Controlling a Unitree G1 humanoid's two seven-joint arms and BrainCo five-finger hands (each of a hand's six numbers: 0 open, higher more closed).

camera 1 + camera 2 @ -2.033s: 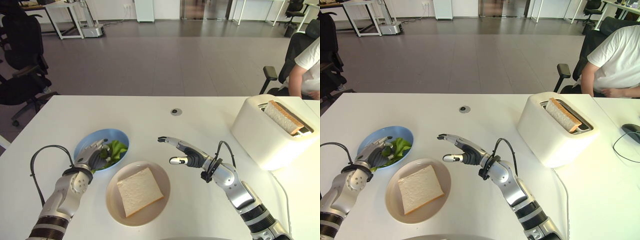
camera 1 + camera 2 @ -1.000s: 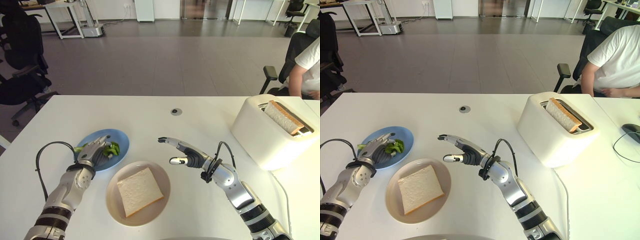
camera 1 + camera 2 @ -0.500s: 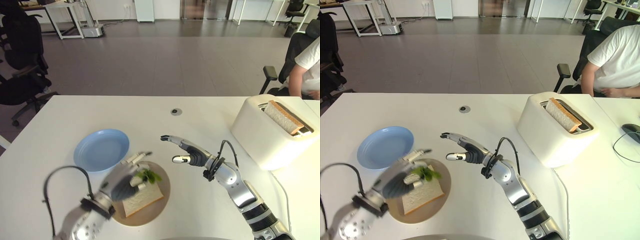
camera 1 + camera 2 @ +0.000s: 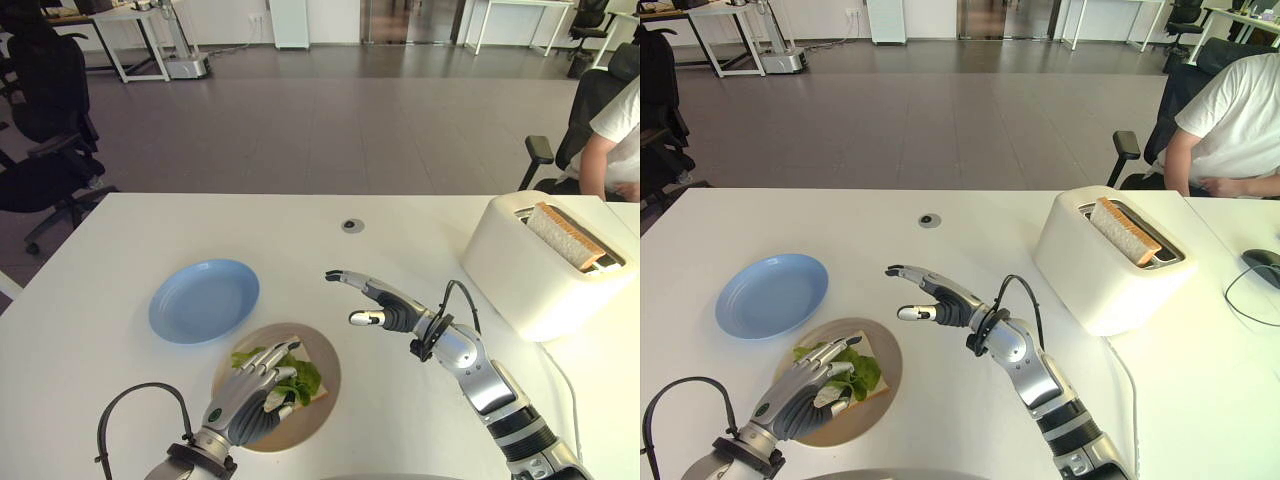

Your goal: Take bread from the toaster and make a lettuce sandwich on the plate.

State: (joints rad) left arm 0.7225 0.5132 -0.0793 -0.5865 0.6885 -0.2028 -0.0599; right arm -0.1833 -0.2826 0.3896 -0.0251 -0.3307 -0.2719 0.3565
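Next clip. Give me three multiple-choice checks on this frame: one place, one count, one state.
1. Where is the lettuce? A in the blue dish; B on the bread on the plate; C in the toaster.
2. Slices standing in the toaster? A one; B two; C none.
3. The right hand is: A shut on bread; B shut on lettuce; C open and empty.
Key: 1 B, leaves lie on the bread, blue dish empty; 2 A, a single slice sticks out; 3 C, it is spread with nothing in it.
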